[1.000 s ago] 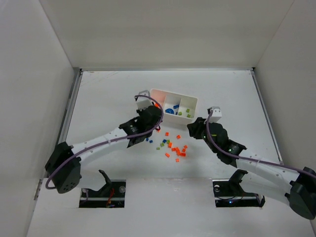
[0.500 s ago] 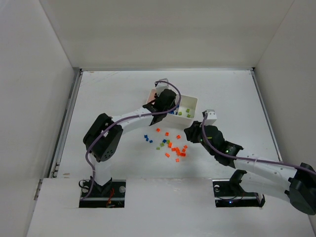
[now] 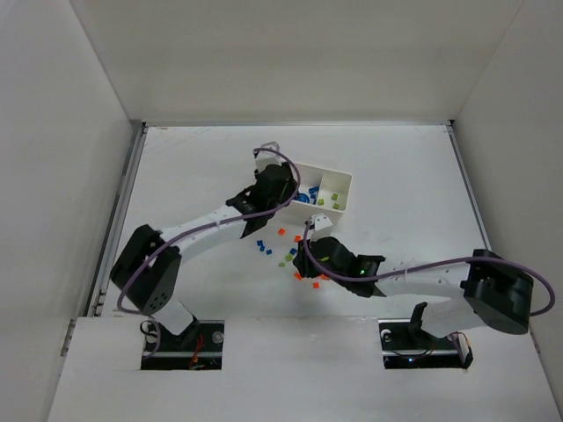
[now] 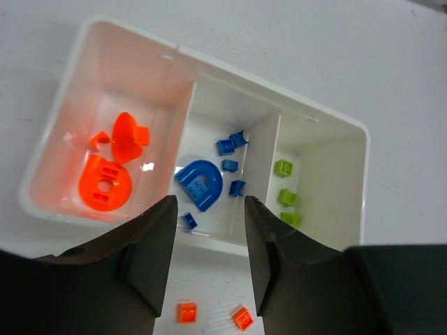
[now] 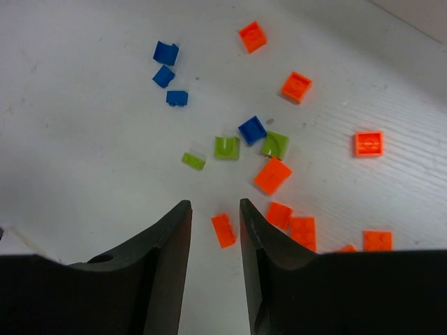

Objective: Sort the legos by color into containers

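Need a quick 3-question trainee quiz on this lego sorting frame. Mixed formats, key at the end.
1. Which colour lies in the middle compartment of the tray? A orange, B blue, C green.
2. True or false: all blue pieces are already in the tray.
3. Which gripper hangs over the tray?
Key: 1 B. 2 false, several blue pieces lie loose on the table. 3 the left gripper.
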Controlling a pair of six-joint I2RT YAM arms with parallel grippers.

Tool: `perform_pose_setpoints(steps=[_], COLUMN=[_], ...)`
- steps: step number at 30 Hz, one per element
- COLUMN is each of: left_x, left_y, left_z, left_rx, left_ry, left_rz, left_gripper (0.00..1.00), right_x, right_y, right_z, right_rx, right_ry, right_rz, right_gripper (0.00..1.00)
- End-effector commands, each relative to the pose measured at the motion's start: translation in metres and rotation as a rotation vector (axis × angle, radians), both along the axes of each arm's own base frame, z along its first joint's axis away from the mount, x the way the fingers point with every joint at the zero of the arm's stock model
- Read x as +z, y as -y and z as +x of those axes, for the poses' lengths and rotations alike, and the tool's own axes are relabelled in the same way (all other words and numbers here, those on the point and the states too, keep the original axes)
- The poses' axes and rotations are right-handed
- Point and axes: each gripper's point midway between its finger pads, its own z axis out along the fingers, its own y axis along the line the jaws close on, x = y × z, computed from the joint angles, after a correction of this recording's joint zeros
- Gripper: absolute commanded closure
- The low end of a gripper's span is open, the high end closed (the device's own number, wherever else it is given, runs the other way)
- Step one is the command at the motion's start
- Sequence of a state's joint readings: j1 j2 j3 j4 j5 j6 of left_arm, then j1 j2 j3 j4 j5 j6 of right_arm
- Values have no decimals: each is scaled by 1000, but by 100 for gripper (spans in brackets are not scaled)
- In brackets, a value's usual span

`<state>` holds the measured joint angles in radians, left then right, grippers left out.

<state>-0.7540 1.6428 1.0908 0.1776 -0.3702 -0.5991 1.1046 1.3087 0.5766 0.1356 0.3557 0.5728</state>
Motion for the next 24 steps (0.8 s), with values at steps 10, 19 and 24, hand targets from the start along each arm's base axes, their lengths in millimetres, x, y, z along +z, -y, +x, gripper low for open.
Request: perform_pose_setpoints(steps=[10,19,24], left_x=[20,-6,-16], left_y=[-93,-127,-136], left_z=[-61,-85,-95], left_rx=[80,117,121], left_ry=[106,61,41], left_rz=[-97,-93,-93], left_gripper=[58,58,58], right_x=[-24,-43,-43], right_y=[-43,-41,-34], right_z=[21,35,43], right_rx=[-6,-64,-104], right_ry=[-16,-12,20], right_rz=[-39,-110,-156], right_gripper=[61,59,57])
